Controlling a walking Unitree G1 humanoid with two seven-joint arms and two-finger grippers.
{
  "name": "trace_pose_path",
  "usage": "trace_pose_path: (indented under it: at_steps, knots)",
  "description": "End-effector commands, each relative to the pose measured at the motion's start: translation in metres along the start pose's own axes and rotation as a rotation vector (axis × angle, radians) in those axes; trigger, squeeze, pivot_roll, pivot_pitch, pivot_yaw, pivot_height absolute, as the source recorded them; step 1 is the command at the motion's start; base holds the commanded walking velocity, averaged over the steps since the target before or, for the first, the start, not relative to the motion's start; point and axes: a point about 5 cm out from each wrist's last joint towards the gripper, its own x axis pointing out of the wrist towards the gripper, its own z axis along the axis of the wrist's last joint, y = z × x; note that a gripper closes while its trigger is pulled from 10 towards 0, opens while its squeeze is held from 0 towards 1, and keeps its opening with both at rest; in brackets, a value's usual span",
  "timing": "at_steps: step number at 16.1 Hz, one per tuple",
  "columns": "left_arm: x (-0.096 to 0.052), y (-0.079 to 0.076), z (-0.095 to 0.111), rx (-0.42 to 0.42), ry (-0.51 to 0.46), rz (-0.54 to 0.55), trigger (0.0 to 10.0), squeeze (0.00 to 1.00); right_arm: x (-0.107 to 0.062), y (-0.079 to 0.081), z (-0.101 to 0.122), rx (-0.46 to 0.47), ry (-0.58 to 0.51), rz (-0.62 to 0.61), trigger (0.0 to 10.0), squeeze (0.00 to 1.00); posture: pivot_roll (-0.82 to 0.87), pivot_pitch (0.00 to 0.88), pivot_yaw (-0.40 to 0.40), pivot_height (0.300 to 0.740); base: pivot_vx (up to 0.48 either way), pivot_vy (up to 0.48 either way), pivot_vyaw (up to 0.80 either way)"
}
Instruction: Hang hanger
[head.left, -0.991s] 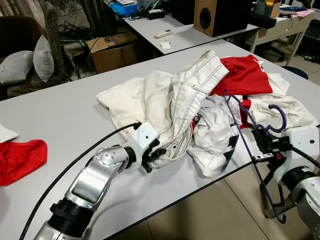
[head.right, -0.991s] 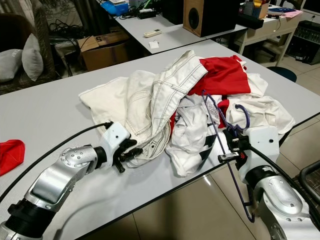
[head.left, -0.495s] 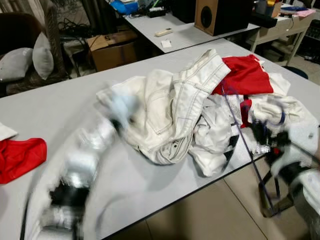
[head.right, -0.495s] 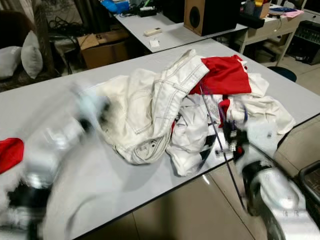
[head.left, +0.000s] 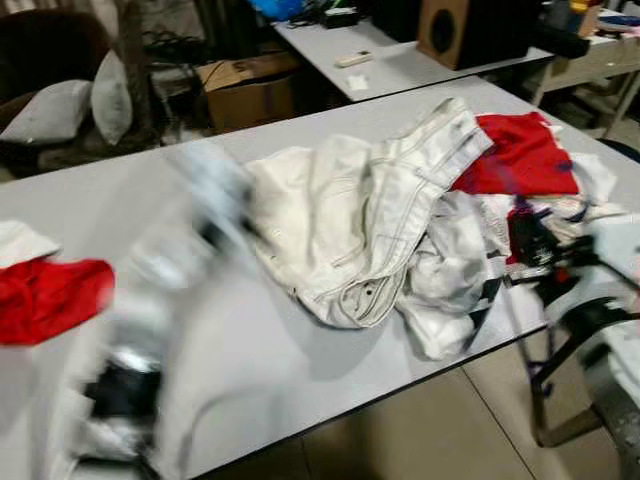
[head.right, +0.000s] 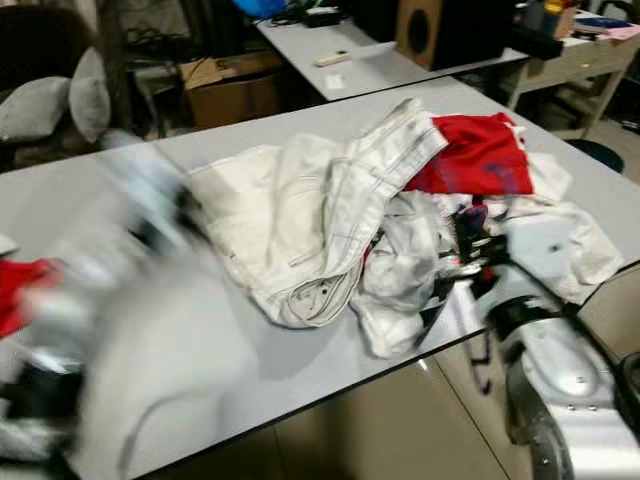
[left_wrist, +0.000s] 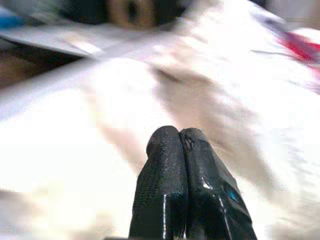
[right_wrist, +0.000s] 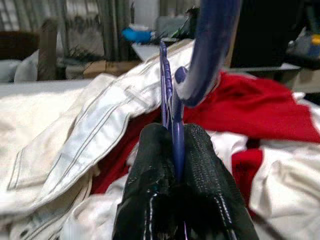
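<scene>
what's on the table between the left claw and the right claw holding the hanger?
The clothes pile: white trousers, then crumpled white garments, up to the right claw clamping the purple hanger. Left claw is motion-blurred in the eye views.

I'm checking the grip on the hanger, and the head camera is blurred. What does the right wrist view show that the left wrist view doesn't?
Right wrist view: the right gripper is shut on the blue hanger, whose wire runs up between its fingers, with a red garment and a seamed white garment behind. Left wrist view: the left gripper is pressed shut with nothing between its fingers, over blurred white cloth. Both look along black fingers onto the clothes pile.
</scene>
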Motion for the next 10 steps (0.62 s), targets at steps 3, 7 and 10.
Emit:
trace_pose_path:
  at_steps: [3, 7, 10]
  knots:
    - [0.012, -0.034, -0.014, 0.006, 0.026, -0.205, 10.0, 1.0, -0.008, -0.006, -0.013, -0.017, 0.086, -0.051, 10.0, 0.0, -0.15, 0.0, 0.106, 0.74, 0.0, 0.0, 0.0]
    - [0.023, -0.051, -0.033, 0.015, 0.102, -0.277, 10.0, 1.0, -0.023, -0.008, -0.032, -0.046, 0.213, -0.051, 10.0, 0.0, -0.18, 0.0, 0.115, 0.74, 0.0, 0.0, 0.0]
    - [0.032, -0.053, -0.035, 0.06, 0.102, -0.305, 10.0, 1.0, -0.03, -0.011, -0.033, -0.059, 0.241, -0.061, 10.0, 0.0, -0.19, 0.0, 0.106, 0.74, 0.0, 0.0, 0.0]
